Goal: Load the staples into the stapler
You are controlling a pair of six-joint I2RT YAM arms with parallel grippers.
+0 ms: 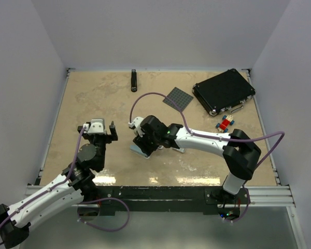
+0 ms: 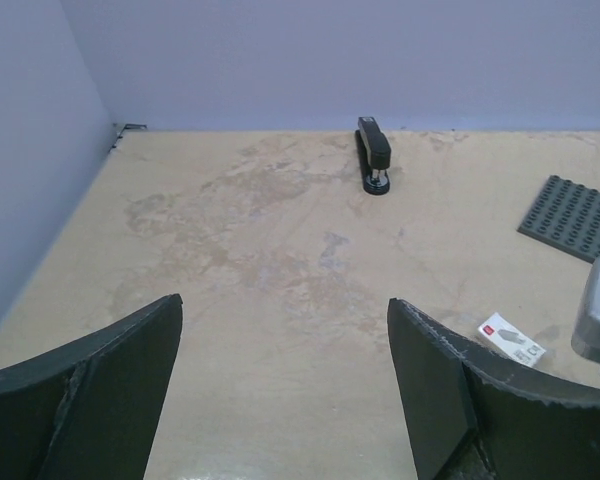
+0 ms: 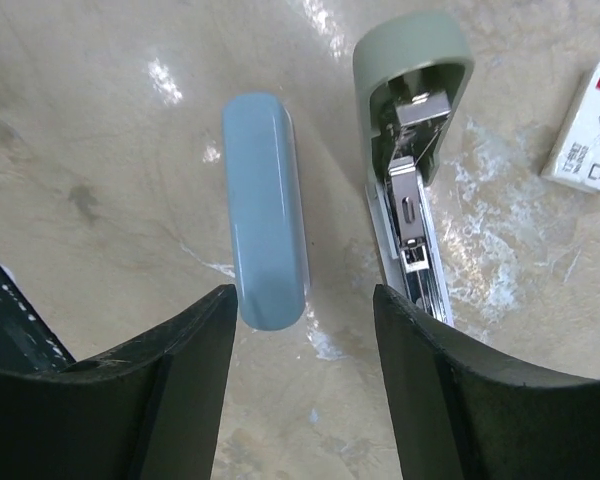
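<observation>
The stapler lies opened on the table in the right wrist view: its grey-green body (image 3: pixel 412 60) shows a silvery metal channel, and a separate pale blue stapler (image 3: pixel 266 210) lies parallel to the left. My right gripper (image 3: pixel 302 292) hangs open just short of both, its left finger near the blue stapler's end, holding nothing. The white staples box (image 3: pixel 587 128) lies flat to the stapler's right, and it also shows in the left wrist view (image 2: pixel 511 339). My left gripper (image 2: pixel 285 302) is open over bare table, left of the stapler (image 1: pixel 140 150).
A slim black stapler (image 1: pixel 134 80) lies at the back wall. A grey studded baseplate (image 1: pixel 178 98) and a black case (image 1: pixel 224 91) sit at the back right. Red-and-blue toy bricks (image 1: pixel 225 123) lie near the case.
</observation>
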